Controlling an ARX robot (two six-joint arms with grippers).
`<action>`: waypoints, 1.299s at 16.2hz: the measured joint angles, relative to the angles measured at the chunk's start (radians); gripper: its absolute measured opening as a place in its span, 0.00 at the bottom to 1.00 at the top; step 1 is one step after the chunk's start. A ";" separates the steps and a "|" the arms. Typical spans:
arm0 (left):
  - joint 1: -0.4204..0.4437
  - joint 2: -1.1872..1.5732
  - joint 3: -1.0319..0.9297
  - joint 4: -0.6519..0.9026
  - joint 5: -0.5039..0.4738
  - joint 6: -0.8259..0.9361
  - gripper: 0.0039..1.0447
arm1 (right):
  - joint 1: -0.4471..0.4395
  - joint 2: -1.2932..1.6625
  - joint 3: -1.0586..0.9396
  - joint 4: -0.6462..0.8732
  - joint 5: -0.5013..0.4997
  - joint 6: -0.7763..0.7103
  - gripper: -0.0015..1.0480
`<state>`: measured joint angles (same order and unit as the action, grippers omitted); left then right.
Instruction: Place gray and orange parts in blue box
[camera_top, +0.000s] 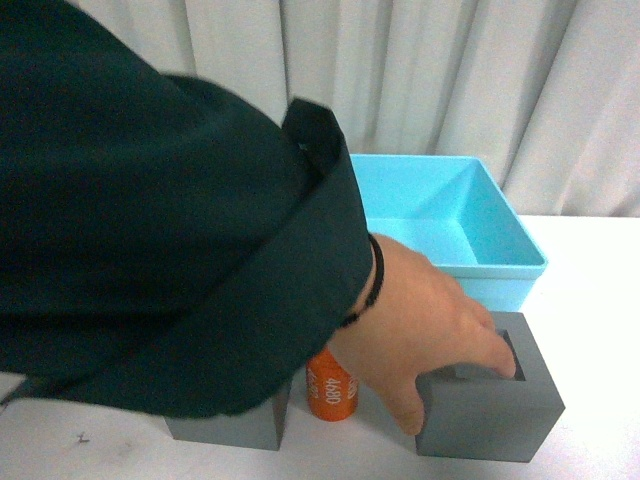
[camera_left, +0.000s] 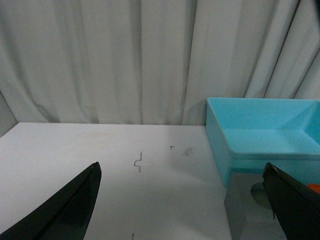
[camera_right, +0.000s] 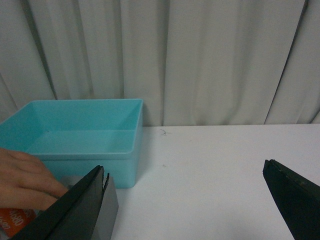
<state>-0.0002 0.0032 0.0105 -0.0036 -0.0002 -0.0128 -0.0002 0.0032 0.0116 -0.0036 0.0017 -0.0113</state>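
We count two gray cubes, one orange cylinder and one blue box, all on the white desk (camera_top: 590, 300). In the front view the square-recess cube (camera_top: 490, 405) stands toward the right. The half-hidden cube (camera_top: 225, 425) sits toward the left under a dark green sleeve (camera_top: 150, 230). The orange cylinder (camera_top: 332, 385), upright with white digits, stands between them, closer to the half-hidden one. The blue box (camera_top: 450, 215) lies behind the three parts. What shows of its turquoise floor is bare, and all three parts stand on the desk in front of it. A person's hand (camera_top: 425, 320) comes out of the sleeve and rests on the square-recess cube, fingertips (camera_top: 500, 355) at the edge of its recess. Only the front view shows both cubes together with the sleeve. The left wrist view gives us the left gripper (camera_left: 181, 167), its black fingers (camera_left: 75, 205) spread wide and holding nothing. Beyond them are small pen marks (camera_left: 138, 162) on the desk, the box wall and the half-hidden cube, clear of the sleeve, with a sliver of orange at the picture's edge. The right wrist view gives us the right gripper (camera_right: 184, 165), its fingers (camera_right: 295, 195) likewise wide and holding nothing. That view also shows the hand, a piece of the orange cylinder and one cube side. A pale curtain (camera_top: 450, 70) hangs behind the desk in all three views.
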 joint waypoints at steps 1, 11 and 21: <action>0.000 0.000 0.000 0.000 0.000 0.000 0.94 | 0.000 0.000 0.000 0.000 0.000 0.000 0.94; 0.000 0.000 0.000 0.000 0.000 0.000 0.94 | 0.000 0.000 0.000 0.000 0.000 0.000 0.94; 0.000 0.000 0.000 0.000 0.000 0.000 0.94 | 0.000 0.000 0.000 0.000 0.000 0.000 0.94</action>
<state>-0.0002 0.0032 0.0105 -0.0040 -0.0002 -0.0128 -0.0002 0.0032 0.0116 -0.0036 0.0017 -0.0113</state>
